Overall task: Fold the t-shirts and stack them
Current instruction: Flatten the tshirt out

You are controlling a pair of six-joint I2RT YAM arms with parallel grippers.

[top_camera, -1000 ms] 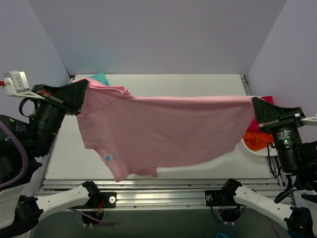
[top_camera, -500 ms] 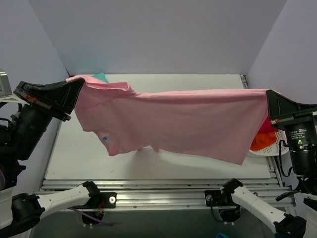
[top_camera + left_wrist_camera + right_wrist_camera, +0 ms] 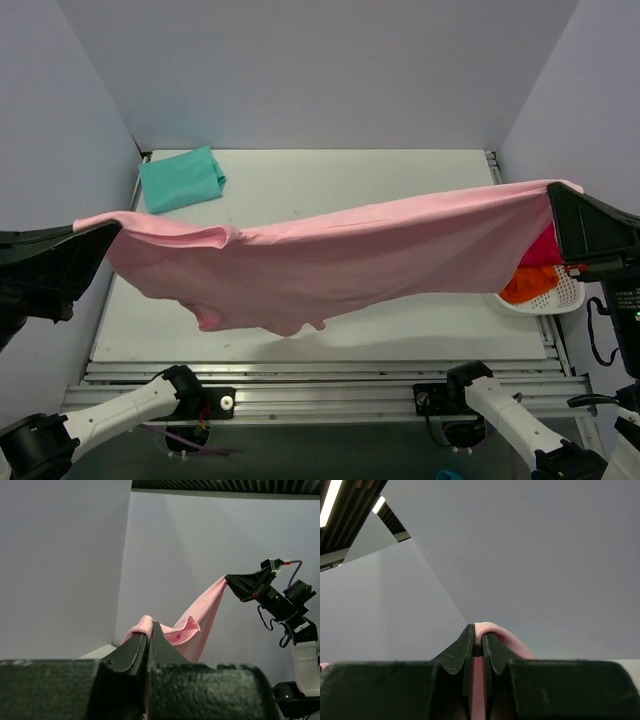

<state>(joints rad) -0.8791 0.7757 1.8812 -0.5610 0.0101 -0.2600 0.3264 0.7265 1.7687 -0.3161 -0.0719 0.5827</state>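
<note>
The light pink t-shirt point(image 3: 330, 255) hangs stretched in the air across the table, held at both ends. My left gripper point(image 3: 108, 232) is shut on its left end, raised high at the left; the wrist view shows the cloth point(image 3: 197, 620) pinched at my left gripper point(image 3: 149, 626). My right gripper point(image 3: 553, 190) is shut on its right end; pink cloth point(image 3: 492, 630) is bunched at my right gripper point(image 3: 479, 630). A folded teal t-shirt point(image 3: 180, 180) lies at the table's far left corner. Crimson red point(image 3: 540, 248) and orange point(image 3: 525, 283) t-shirts sit in the basket.
A white mesh basket point(image 3: 555, 298) stands at the table's right edge, partly behind the pink shirt. The white table point(image 3: 350, 180) has an aluminium rail point(image 3: 320, 372) along its near edge. Grey walls enclose the back and sides.
Both grippers have risen towards the camera with the pink shirt. The left end has swung forward and left, uncovering the teal shirt. The shirt now hangs flatter and more stretched.
</note>
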